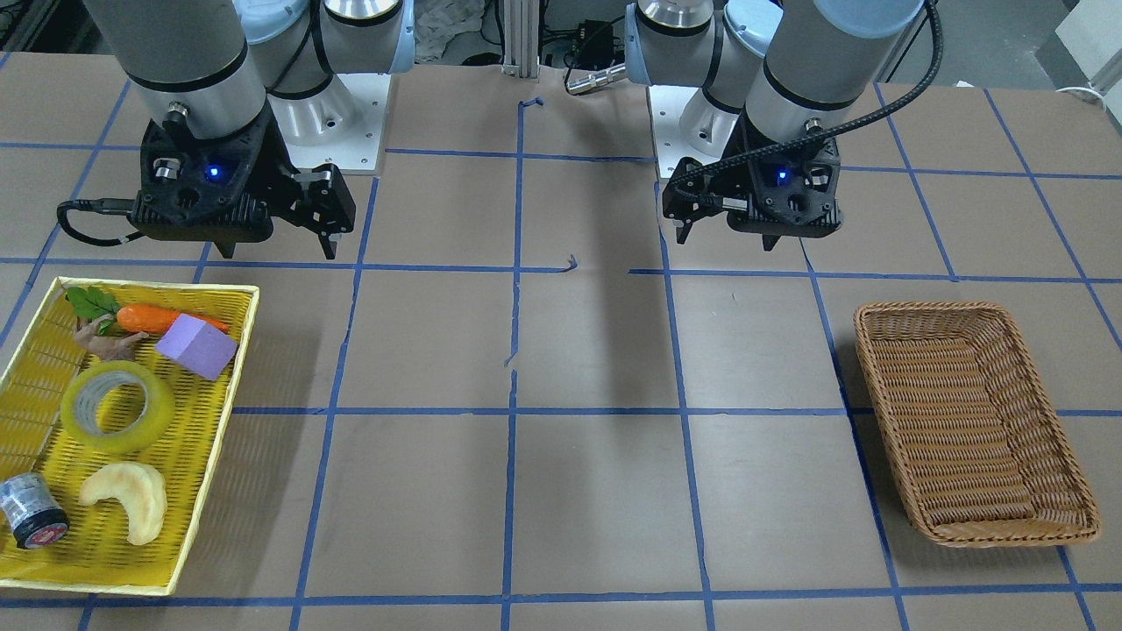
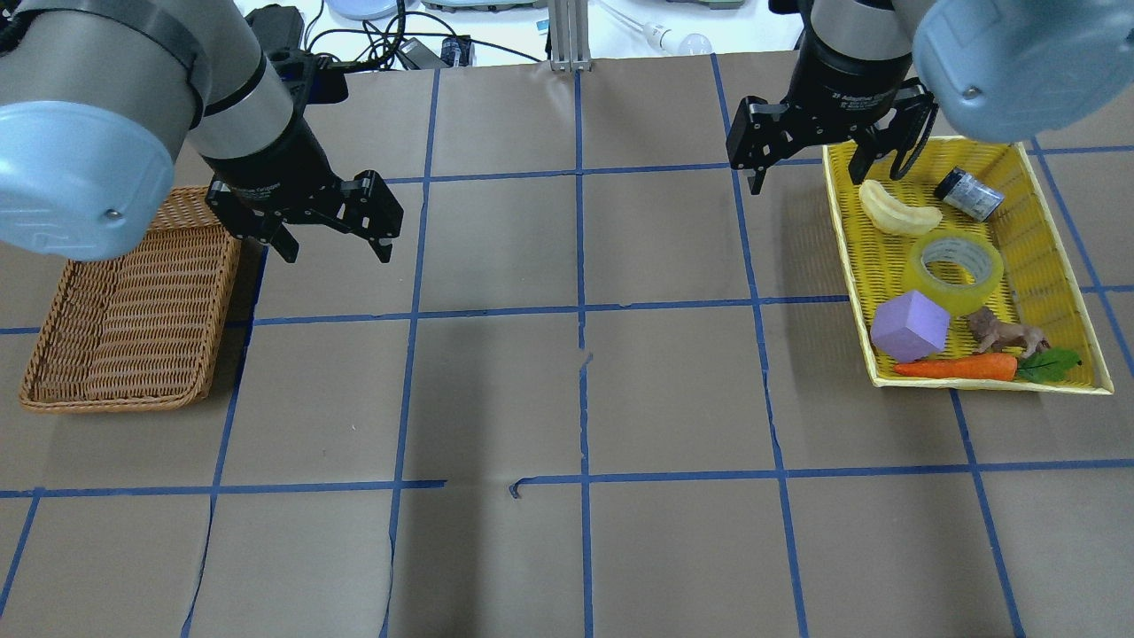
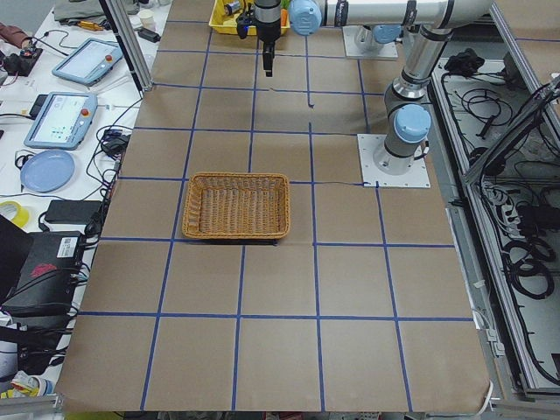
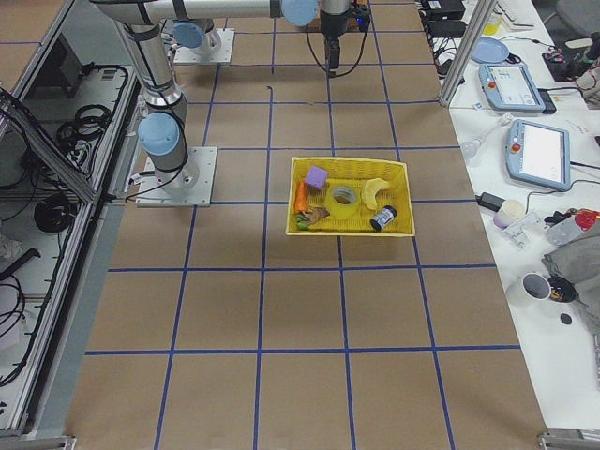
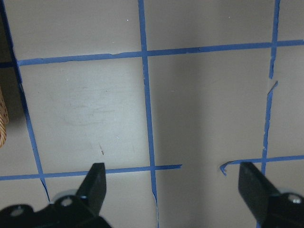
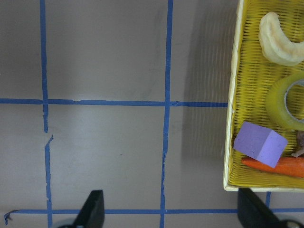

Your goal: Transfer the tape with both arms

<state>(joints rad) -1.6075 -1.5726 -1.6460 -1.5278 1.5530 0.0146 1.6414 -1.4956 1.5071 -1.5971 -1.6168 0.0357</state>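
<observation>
The tape is a translucent yellow roll with a grey-white core, lying flat in the yellow tray on my right side. It also shows in the overhead view and at the right wrist view's edge. My right gripper hangs open and empty above the table just beside the tray's robot-side end, apart from the tape. My left gripper hangs open and empty over bare table next to the wicker basket. Both wrist views show jaws spread with nothing between them.
The tray also holds a banana, a purple block, a carrot, a toy animal and a small grey cylinder. The brown wicker basket stands empty on my left. Blue tape lines grid the brown table.
</observation>
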